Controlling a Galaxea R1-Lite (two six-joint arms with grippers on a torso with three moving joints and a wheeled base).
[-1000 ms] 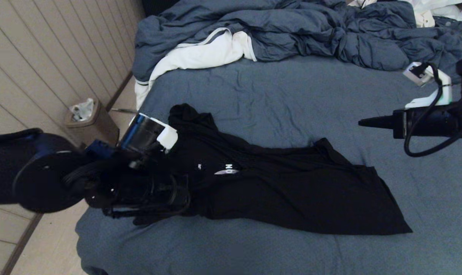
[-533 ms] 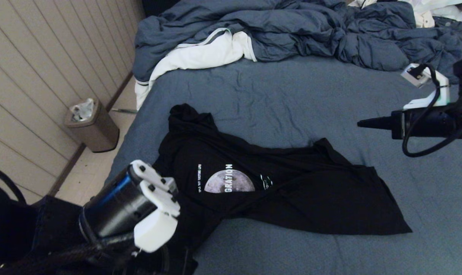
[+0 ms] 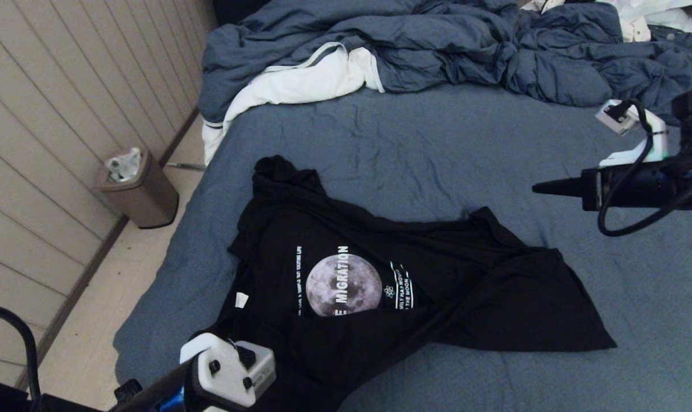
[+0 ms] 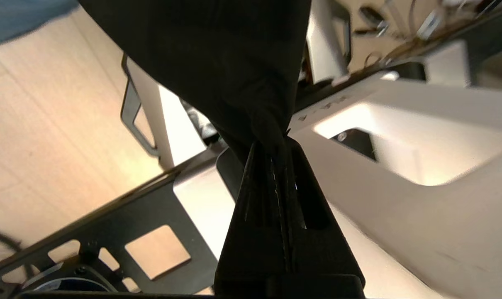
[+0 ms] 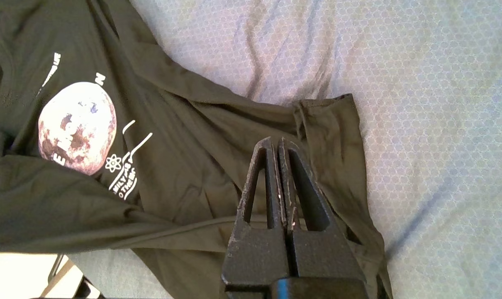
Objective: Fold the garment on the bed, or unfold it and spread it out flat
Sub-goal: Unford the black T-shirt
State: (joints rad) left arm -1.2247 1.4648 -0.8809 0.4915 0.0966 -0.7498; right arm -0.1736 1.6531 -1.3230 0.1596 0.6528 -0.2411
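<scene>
Pinching garment [image 4: 218, 62] edge, left claw [image 4: 271, 145] off bed's [image 3: 437, 143] near-left corner.

My head camera looks forward and down across the bed [image 3: 437, 143], taking in most of the shirt [image 3: 380, 286] from well back. My left wrist camera sits close behind its gripper [image 4: 271, 145], off the bed's near left edge, facing floor and frame. My right wrist camera looks down past its gripper [image 5: 276, 145] from nearer, sharing the shirt's moon print [image 5: 76, 126] with the head view.
</scene>
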